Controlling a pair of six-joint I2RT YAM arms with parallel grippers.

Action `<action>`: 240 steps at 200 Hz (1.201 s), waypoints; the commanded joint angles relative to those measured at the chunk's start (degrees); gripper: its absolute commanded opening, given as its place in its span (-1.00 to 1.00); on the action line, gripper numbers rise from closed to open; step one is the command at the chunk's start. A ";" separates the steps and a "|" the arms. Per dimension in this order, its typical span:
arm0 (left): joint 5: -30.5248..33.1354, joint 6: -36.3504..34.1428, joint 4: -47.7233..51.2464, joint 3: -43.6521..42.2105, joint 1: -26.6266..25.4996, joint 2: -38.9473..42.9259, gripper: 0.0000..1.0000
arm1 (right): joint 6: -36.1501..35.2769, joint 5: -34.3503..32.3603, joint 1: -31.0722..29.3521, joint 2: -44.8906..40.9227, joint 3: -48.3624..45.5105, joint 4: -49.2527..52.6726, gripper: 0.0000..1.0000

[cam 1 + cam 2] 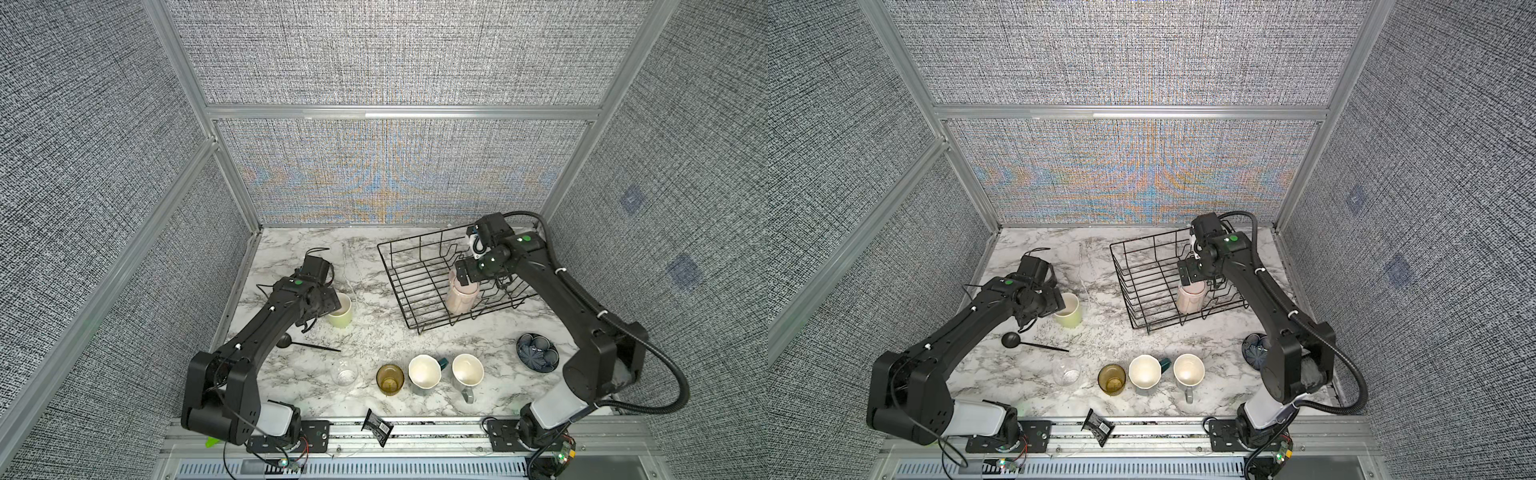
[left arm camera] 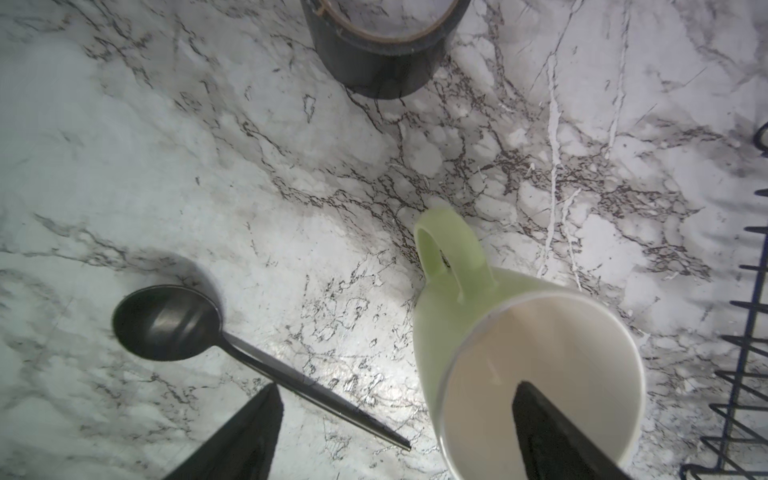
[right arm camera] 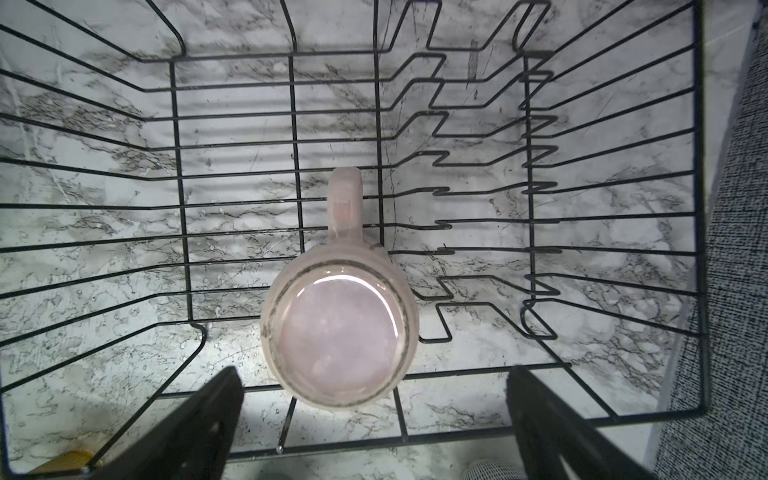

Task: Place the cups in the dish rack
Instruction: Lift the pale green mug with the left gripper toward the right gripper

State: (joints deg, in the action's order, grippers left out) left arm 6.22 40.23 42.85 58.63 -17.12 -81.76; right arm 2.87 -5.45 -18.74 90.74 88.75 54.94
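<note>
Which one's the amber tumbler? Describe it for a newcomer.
From the black wire dish rack on the marble table, come forward to the row of four near the front edge. The amber glass tumbler stands second from the left in both top views, between the small clear glass and the teal mug. Only it is tinted brownish-yellow glass.

1. Both top views: high, front side, angled down over whole table [image 1: 365, 291], sharing nearly everything.
2. Left wrist: close, facing down on green mug [image 2: 519, 357].
3. Right wrist: close, straight down into rack [image 3: 293, 124], pink mug [image 3: 338, 332].
</note>
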 commanded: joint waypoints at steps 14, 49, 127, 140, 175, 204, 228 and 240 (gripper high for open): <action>-2.09 0.94 -2.32 -0.80 0.07 -4.35 0.37 | -1.20 6.35 1.03 -5.21 -5.93 -9.50 0.98; -4.26 1.58 -5.94 -3.23 0.07 -5.57 -0.05 | 0.02 7.49 1.34 -5.82 -5.53 -9.65 0.98; -7.31 -2.78 -5.58 -2.12 0.07 -0.32 -0.99 | 4.33 8.49 1.52 -13.19 -12.08 -19.87 0.98; -10.10 -3.84 -6.24 -1.57 0.07 2.29 -1.00 | 4.86 10.94 1.56 -15.15 -13.87 -22.24 0.98; -18.48 -6.67 -9.67 0.14 0.07 9.78 -1.00 | 4.36 22.11 1.52 -21.23 -21.60 -34.57 0.98; -34.05 -10.35 -17.06 1.87 0.07 13.50 -1.00 | 9.29 35.45 1.68 -22.57 -23.43 -40.85 0.98; -43.78 -9.10 -25.76 2.09 0.08 14.41 -1.00 | 17.90 47.26 1.69 -21.21 -23.02 -46.59 0.98; -49.88 -6.38 -31.55 1.90 0.07 13.64 -1.00 | 23.93 55.74 1.98 -20.12 -24.24 -53.49 0.98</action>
State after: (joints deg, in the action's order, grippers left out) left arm -27.42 31.53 26.61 60.31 -17.10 -67.72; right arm 14.72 31.31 -16.97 69.23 65.49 14.57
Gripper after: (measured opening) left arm 0.118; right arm 0.990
